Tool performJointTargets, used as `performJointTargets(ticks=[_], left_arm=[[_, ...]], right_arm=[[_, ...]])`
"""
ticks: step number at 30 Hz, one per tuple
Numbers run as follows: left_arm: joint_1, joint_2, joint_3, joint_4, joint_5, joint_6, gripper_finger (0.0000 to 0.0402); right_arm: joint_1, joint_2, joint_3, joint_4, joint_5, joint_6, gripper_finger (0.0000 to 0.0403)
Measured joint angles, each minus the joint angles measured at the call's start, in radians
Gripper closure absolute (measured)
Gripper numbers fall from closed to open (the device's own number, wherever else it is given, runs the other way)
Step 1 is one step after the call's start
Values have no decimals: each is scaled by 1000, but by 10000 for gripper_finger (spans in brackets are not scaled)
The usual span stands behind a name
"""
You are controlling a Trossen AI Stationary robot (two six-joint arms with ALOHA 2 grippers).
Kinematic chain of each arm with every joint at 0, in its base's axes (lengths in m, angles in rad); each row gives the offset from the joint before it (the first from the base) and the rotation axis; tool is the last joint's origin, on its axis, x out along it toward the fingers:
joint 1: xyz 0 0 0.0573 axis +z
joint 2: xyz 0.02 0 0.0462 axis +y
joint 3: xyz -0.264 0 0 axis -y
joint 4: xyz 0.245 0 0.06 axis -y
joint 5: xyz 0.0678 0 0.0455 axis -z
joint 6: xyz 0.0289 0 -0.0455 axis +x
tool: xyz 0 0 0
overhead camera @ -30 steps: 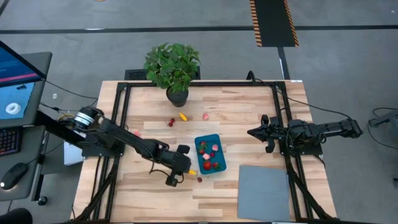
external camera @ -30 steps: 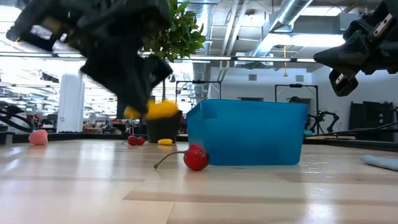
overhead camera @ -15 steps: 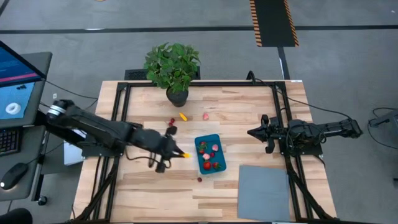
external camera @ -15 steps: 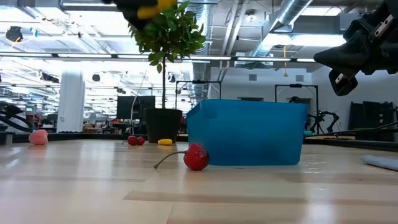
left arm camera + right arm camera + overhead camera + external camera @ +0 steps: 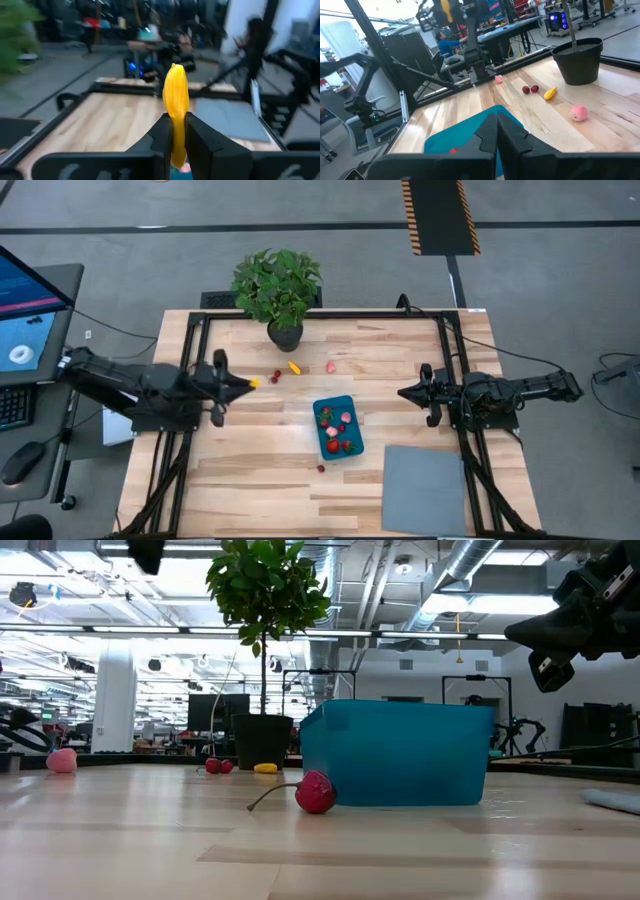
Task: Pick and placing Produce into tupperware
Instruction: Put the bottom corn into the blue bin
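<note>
The worktop (image 5: 400, 345) carries a potted plant (image 5: 278, 290) at the back, a grey mat (image 5: 425, 490) at the front right, and the tub (image 5: 338, 426) near the middle, with several red and pink pieces already in it. The left gripper (image 5: 248, 384) is raised over the left side of the worktop, well apart from the tub, its fingers clamped on a slim yellow piece (image 5: 175, 107) that stands up well past the fingertips. The right gripper (image 5: 407, 393) waits above the right side, fingers together and holding nothing.

The likeliest trouble is that the thin, smooth yellow piece, pinched only low down, could pivot or slip free during the carry and fall on bare wood. A release short of the tub, or onto its rim, would do the same. Loose pieces remain: a cherry (image 5: 315, 793) beside the tub, a cherry pair (image 5: 275, 377), a yellow bit (image 5: 294, 366) and a pink one (image 5: 331, 366) near the pot; a low pass might scatter them.
</note>
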Motion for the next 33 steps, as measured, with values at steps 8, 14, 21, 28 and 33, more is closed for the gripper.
performJointTargets(ticks=[8, 14, 21, 28, 33], left_arm=[[0, -311, -200, 20, -17, -7, 372], [0, -501, -308, 20, -54, -17, 372], [1, -573, -404, -10, -162, -91, 372], [5, -566, -414, 8, -213, -376, 372], [5, -565, -416, 1, -209, -688, 372]], right_arm=[[0, 0, 0, 0, 0, 1, 367], [0, 0, 0, 1, 0, 1, 367], [0, 0, 0, 2, 0, 2, 367], [0, 0, 0, 2, 0, 2, 367], [0, 0, 0, 2, 0, 2, 367]])
